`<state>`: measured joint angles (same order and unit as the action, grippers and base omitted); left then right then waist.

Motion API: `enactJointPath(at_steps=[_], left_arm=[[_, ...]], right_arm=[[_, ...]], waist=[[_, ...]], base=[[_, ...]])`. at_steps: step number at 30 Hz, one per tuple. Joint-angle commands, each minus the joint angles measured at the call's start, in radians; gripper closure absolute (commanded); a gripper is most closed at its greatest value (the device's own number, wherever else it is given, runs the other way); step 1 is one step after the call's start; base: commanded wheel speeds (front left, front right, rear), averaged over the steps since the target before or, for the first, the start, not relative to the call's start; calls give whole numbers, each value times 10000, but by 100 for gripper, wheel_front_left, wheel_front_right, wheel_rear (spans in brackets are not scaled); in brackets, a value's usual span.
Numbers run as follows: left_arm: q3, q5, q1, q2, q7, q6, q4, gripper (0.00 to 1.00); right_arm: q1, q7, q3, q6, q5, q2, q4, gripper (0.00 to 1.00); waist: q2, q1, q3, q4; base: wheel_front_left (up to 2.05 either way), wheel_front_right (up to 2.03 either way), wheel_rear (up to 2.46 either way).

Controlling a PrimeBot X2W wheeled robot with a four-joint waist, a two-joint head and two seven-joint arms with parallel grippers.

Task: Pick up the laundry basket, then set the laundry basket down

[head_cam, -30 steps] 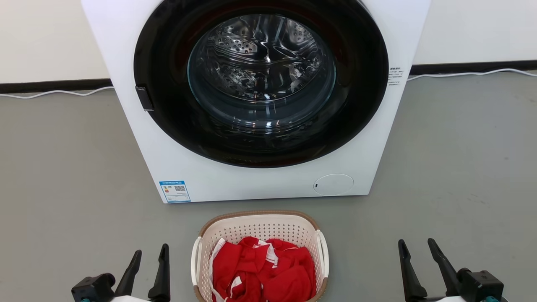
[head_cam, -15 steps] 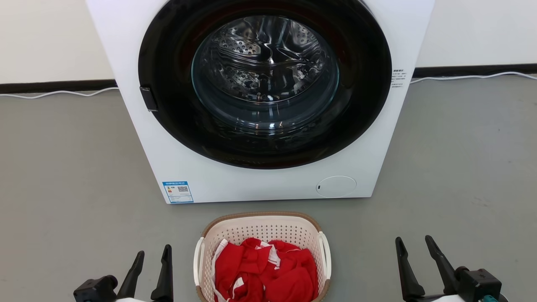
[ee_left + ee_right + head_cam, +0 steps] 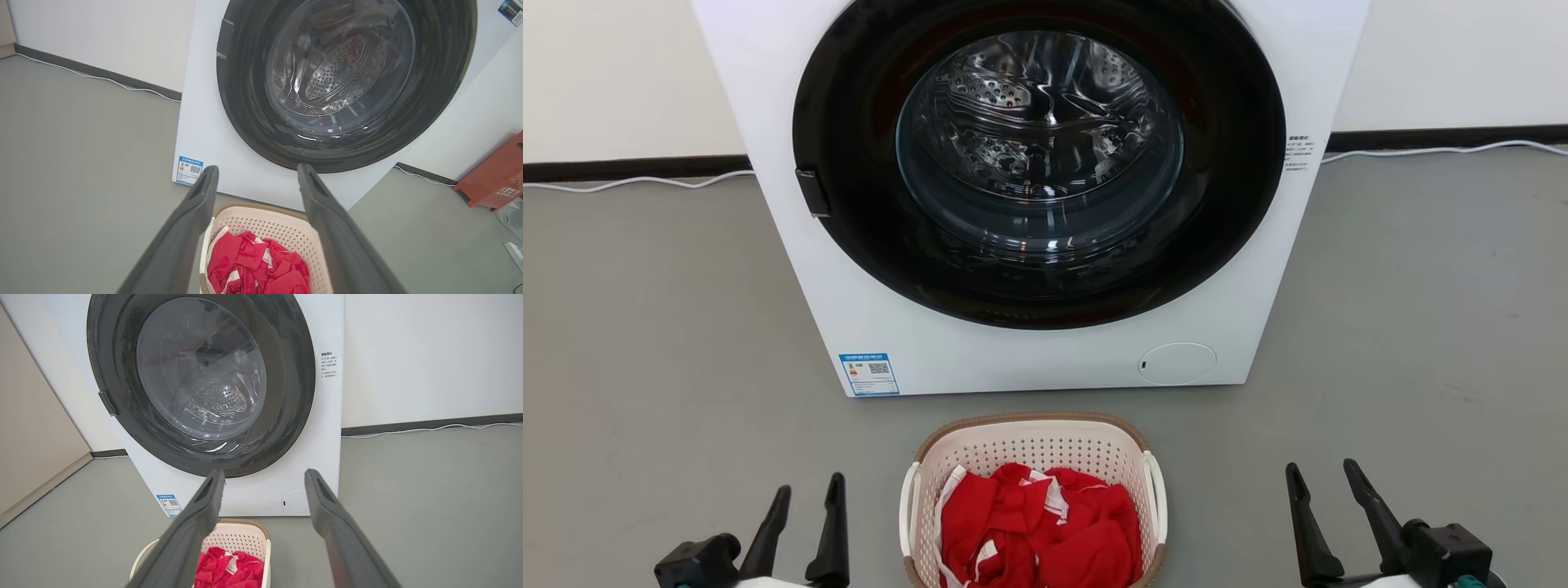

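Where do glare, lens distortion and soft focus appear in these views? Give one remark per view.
Head view: evenly lit, with glints on the perforated steel drum behind the round dark glass door; left wrist view: the wide lens tilts the white front-loading washer; right wrist view: the dark right claw looms large and slightly soft.

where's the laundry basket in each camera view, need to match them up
Head view: the cream-white perforated plastic laundry basket is at bottom centre, cut off by the lower edge.
Left wrist view: bottom centre.
Right wrist view: bottom edge, left of centre.
Shared landmark: the blue label at the lower corner of the white washing machine, up and left of the basket in every view.
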<state>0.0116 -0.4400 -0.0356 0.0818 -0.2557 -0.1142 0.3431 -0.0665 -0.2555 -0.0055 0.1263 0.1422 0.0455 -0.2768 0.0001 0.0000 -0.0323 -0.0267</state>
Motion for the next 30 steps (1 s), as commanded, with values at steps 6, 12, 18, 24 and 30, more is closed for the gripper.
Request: enactJointPath(at_steps=[6, 12, 18, 24, 30], left_arm=[[-325, 119, 161, 261, -14, 273, -225, 0], [-330, 164, 190, 386, -14, 363, -192, 0], [-322, 146, 189, 447, -17, 401, -169, 0], [-357, 97, 205, 499, -20, 472, -156, 0], [-31, 83, -33, 334, 14, 392, 268, 100]], right_arm=[[244, -63, 279, 44, -46, 47, 239, 0], [264, -63, 294, 44, -40, 47, 230, 0], [275, -63, 309, 44, -13, 47, 210, 0], [299, -63, 338, 44, -17, 47, 210, 0], [-33, 7, 89, -2, 23, -9, -217, 100]], waist=[[-1, 0, 65, -50], [-1, 0, 112, -45], [-1, 0, 129, -9], [-1, 0, 135, 16], [-1, 0, 147, 24]], base=[[0, 0, 0], [0, 0, 0], [0, 0, 0], [0, 0, 0], [0, 0, 0]])
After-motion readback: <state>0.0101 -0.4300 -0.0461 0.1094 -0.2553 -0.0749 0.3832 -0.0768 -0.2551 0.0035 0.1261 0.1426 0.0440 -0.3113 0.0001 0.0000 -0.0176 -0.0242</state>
